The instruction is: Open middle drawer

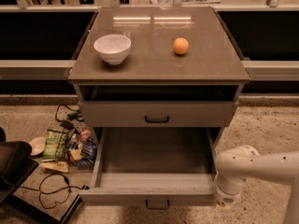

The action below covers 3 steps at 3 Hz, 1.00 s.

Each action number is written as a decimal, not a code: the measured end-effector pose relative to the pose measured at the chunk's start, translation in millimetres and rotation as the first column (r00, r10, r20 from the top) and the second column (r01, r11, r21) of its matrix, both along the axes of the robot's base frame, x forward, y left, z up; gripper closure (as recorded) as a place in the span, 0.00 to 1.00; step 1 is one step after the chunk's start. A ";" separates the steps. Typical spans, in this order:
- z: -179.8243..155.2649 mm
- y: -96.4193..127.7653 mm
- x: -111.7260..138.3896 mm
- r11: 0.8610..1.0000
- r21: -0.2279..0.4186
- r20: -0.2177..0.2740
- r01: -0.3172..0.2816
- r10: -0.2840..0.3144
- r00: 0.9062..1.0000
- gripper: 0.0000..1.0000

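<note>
The middle drawer [149, 190] is pulled far out of the grey cabinet, and its plain grey interior is empty. Its small black bar handle [157, 203] shows on the front face at the bottom of the view. The drawer above it [156, 113] is shut. My white arm [243, 169] comes in from the lower right. My gripper [223, 202] points down next to the right front corner of the open drawer, mostly hidden under the wrist.
A white bowl [112, 48] and an orange [181, 45] sit on the cabinet top [159, 64]. Snack bags [65, 146] and black cables [51, 190] lie on the floor to the left. A dark object [11, 167] stands at the far left.
</note>
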<state>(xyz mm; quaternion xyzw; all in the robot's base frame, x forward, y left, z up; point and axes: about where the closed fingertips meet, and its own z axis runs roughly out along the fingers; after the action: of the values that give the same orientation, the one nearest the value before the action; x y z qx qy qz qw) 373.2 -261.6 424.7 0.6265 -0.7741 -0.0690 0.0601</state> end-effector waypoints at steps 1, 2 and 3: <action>0.0 0.0 0.0 1.000 0.000 0.000 0.000 0.000 1.000 1.00; 0.1 0.0 0.0 1.000 0.000 0.000 0.000 0.000 1.000 1.00; 0.7 0.0 -0.1 1.000 0.000 0.000 0.000 0.000 1.000 0.81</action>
<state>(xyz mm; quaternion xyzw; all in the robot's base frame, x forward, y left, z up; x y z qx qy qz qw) 373.1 -261.6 425.4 0.6264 -0.7741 -0.0691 0.0601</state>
